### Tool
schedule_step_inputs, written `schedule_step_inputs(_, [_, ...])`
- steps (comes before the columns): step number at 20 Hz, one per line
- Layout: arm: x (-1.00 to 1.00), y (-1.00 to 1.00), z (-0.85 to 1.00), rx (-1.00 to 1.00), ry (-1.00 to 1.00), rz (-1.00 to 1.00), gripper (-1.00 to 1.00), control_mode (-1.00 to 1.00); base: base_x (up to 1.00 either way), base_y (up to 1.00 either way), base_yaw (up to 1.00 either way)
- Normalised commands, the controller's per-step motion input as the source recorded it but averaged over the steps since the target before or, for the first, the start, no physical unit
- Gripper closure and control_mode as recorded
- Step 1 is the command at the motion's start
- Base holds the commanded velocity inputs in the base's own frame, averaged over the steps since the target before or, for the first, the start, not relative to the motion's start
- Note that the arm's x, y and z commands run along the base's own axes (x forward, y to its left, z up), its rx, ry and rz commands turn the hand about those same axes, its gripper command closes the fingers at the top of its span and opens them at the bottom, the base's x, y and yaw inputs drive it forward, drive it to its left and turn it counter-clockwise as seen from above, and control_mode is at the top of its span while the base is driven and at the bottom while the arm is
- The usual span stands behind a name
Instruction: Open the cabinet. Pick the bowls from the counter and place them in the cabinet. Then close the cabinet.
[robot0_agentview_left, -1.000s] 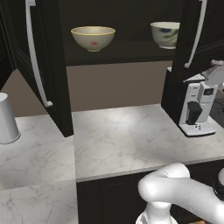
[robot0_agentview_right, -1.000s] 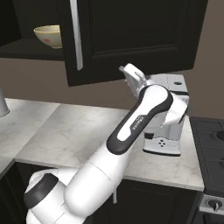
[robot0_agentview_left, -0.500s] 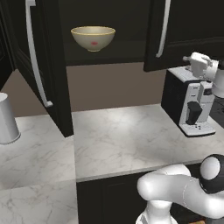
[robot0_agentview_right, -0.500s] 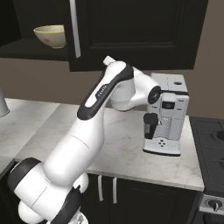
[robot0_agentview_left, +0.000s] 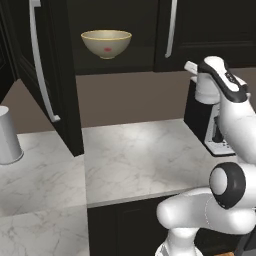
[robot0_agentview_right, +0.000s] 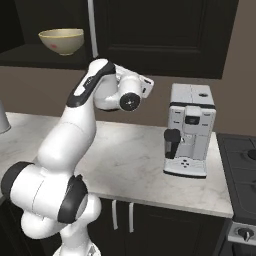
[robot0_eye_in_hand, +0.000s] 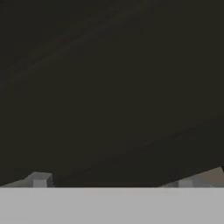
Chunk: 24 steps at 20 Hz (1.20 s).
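The gripper faces a dark cabinet panel at close range; its two fingertips sit far apart at the lower edge of the hand view, so the jaws stand wide, with nothing between them and nothing held. No contact between the tips and the panel can be confirmed. From the base views the hand is raised just below the cabinet, beside the coffee machine (the fingers themselves are not distinguishable there). The cabinet's right door appears closed against the frame; the left door stands swung out over the counter, its long silver handle facing the room. One tan-yellow bowl with a golden rim and red spot sits upright on the shelf inside the open left half. A plain grey cup stands on the counter at the far left, well apart from the arm.
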Motion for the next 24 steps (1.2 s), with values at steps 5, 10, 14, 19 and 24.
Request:
schedule_step_inputs(5, [0.92,0.96,0.85,-0.24,-0.09,-0.54,-1.00,-1.00,0.00,0.00,0.00])
schedule_step_inputs(10, [0.26,-0.10,0.84,0.08,0.04,-0.36,-1.00,-1.00,0.00,0.00,0.00])
schedule_step_inputs(14, [-0.74,-0.37,0.40,0.16,-0.06,-0.12,-1.00,-1.00,0.00,0.00,0.00])
schedule_step_inputs(19, [-1.00,0.07,0.19,0.09,-0.14,-0.06,-1.00,-1.00,0.00,0.00,0.00])
schedule_step_inputs(24, [-0.91,0.56,0.05,0.00,-0.14,-0.07,-1.00,-1.00,0.00,0.00,0.00])
